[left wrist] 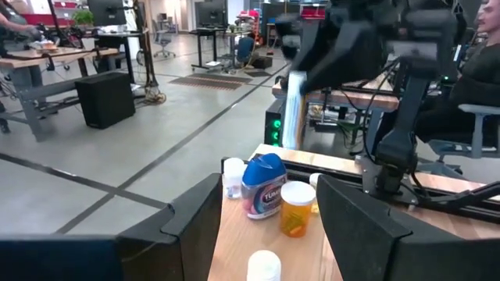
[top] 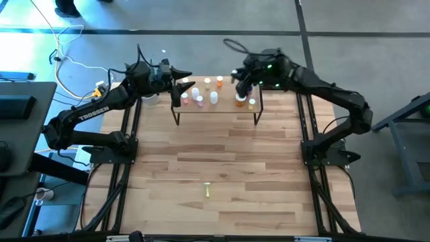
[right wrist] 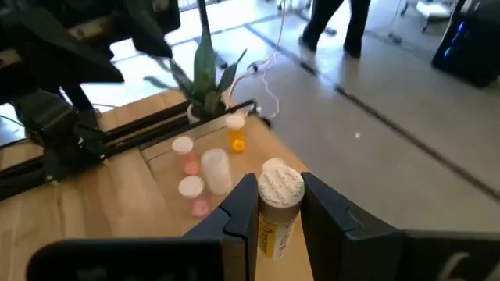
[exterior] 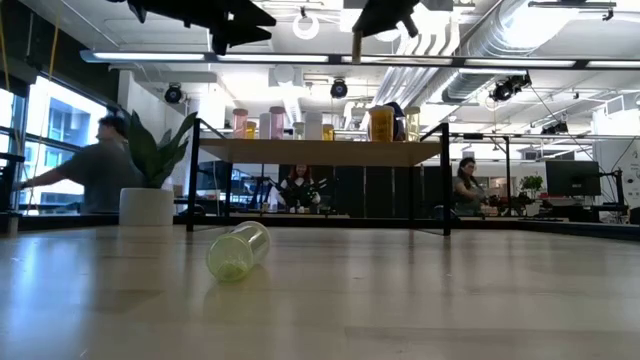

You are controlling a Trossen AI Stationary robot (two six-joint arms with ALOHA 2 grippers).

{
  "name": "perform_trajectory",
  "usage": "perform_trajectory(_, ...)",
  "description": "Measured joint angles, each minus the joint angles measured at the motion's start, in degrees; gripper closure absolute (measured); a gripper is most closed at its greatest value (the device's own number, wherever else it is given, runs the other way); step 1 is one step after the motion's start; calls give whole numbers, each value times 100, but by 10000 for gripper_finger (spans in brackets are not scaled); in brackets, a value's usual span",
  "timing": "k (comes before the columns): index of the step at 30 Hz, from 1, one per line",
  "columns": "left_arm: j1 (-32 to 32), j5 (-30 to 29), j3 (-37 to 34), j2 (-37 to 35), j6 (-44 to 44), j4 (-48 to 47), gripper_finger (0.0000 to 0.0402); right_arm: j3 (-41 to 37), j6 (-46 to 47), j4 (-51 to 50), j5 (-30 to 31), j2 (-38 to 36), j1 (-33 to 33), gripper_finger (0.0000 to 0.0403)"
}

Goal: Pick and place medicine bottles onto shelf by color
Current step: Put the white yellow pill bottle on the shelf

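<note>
Medicine bottles are mostly on the shelf (top: pixel 216 107) already, which stands at the far edge of the bench (top: pixel 222 161). Clamped tight in the right gripper (right wrist: pixel 280 204) is a yellow bottle with a white cap (right wrist: pixel 279 204), held upright above the shelf's right end. Just beside it there stand an orange bottle (top: pixel 240 101) and a small yellow one (top: pixel 252 103). The left gripper (left wrist: pixel 268 212) hangs over the shelf's left end with its fingers half open and nothing between them. Ahead of it the left wrist view shows a blue bottle (left wrist: pixel 262 184) touching an orange one (left wrist: pixel 296 207). Farther out, one yellow-green bottle (exterior: pixel 238 250) lies on its side alone toward the near edge of the bench, well apart from everything. By my count the shelf carries about ten bottles, among them two or three pink, one or two white, three orange and one blue; small ones hidden behind others may be missed. The main risk looks to be crowding: lowering the held bottle among close neighbours could knock one over or push it off the shelf's edge, and releasing it tilted could topple it. A potted plant (exterior: pixel 150 170) stands off the shelf's left end.
</note>
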Motion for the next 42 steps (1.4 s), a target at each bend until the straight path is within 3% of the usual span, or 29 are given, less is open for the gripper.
perform_trajectory(7,0,-2,0,0,-9,2,202,0,-768,-54,-891,-613,-861,347)
perform_trajectory(13,0,-234,0,0,-60,13,202,1,-1435,-350,-2274,-905,-2088,347)
perform_trajectory(17,2,-530,0,0,-260,11,202,-810,-1320,226,-3623,-896,-2772,347)
perform_trajectory(20,-1,-689,0,2,-278,10,202,-1421,-1138,574,-3871,-856,-2945,347)
perform_trajectory(23,-2,-701,0,2,-395,9,202,-1516,-1257,759,-4053,-886,-2921,347)
perform_trajectory(29,-2,-712,0,2,-512,4,202,-1543,-1292,1221,-4023,-882,-2257,347)
perform_trajectory(36,-2,-710,0,4,-512,2,202,-1543,-1455,1238,-2845,-547,-1120,347)
perform_trajectory(42,-2,-692,0,4,-261,2,202,-1543,-1221,1332,-2285,20,-609,347)
